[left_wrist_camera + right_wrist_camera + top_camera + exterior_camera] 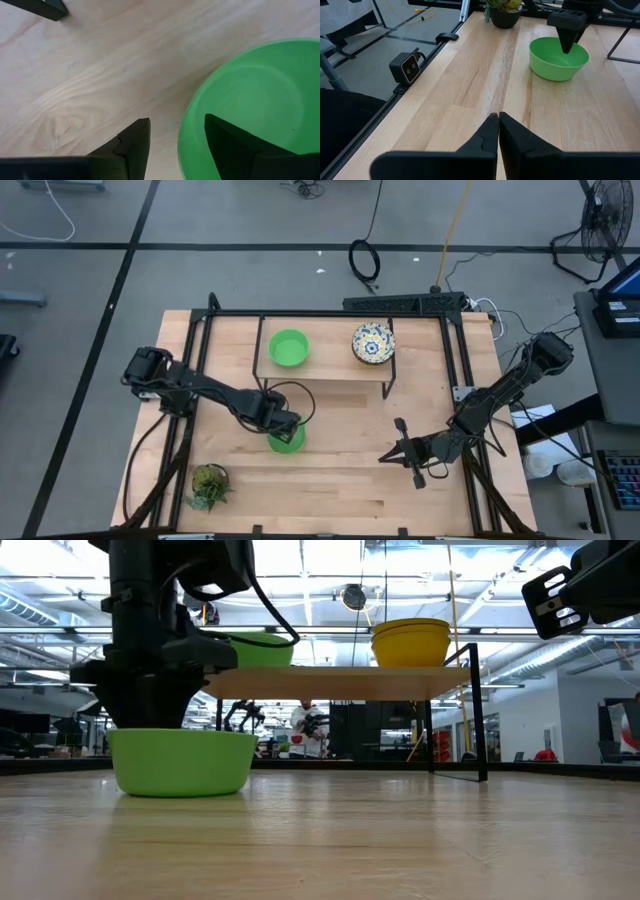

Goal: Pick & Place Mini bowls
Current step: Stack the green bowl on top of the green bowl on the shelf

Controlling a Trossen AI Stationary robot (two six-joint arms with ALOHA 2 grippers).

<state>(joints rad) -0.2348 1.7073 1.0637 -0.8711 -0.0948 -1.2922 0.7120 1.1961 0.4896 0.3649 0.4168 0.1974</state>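
A plain green mini bowl stands on its base on the table near the middle; it also shows in the low view and the right wrist view. My left gripper is open above it. One finger stands outside the rim and the other inside, and I see no touch. A second green bowl and a floral bowl, yellow outside, sit on a raised wooden shelf. My right gripper is shut and hovers over bare table on the right.
The shelf stands on thin black legs over the table's far half. A small spiky potted plant is near the near-left corner. Black frame rails run along the table's sides. Bare wood lies between the two grippers.
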